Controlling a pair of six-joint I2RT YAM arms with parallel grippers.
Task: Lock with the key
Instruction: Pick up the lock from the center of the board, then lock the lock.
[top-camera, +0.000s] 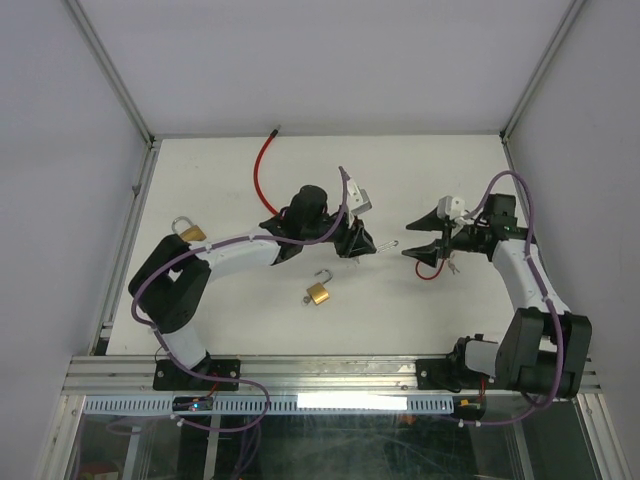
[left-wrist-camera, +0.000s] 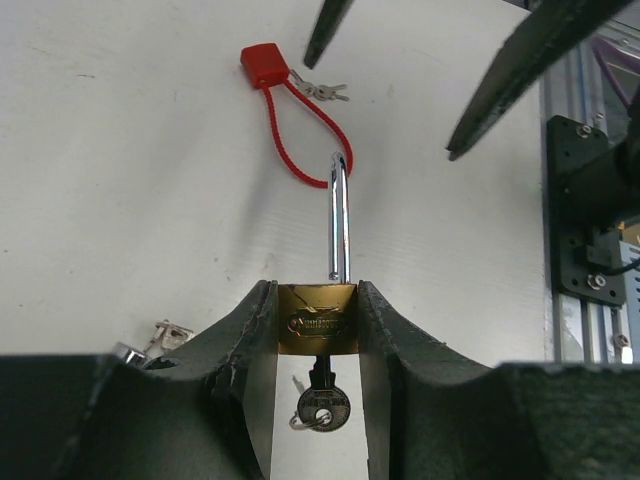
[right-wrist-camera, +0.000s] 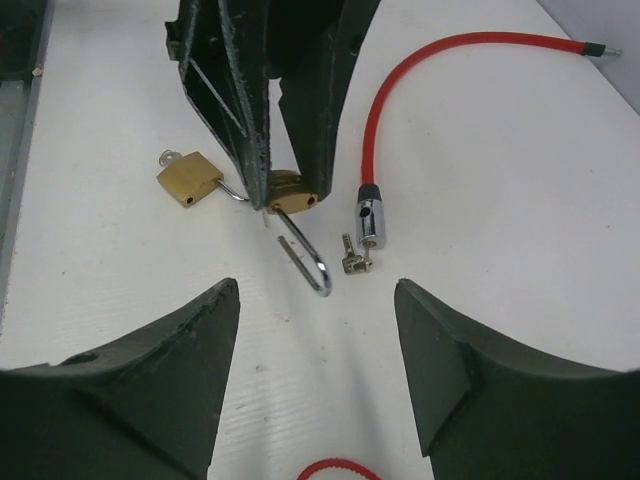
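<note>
left tool (left-wrist-camera: 315, 292) clamped on the brass padlock (left-wrist-camera: 317, 322), key (left-wrist-camera: 322, 398) in its base; right tool (top-camera: 407, 241), jaws apart and empty, at the padlock's 3 o'clock.

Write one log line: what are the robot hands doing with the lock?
left gripper: shut on padlock, key inserted | shackle: open, facing right gripper | right gripper: open, clear of shackle

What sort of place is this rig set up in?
Most likely a lab test cell: a bare white tabletop boxed in by plain panel walls on aluminium frame rails, with nothing domestic about, just locks to practise on, such as a brass padlock and a red cable lock.
</note>
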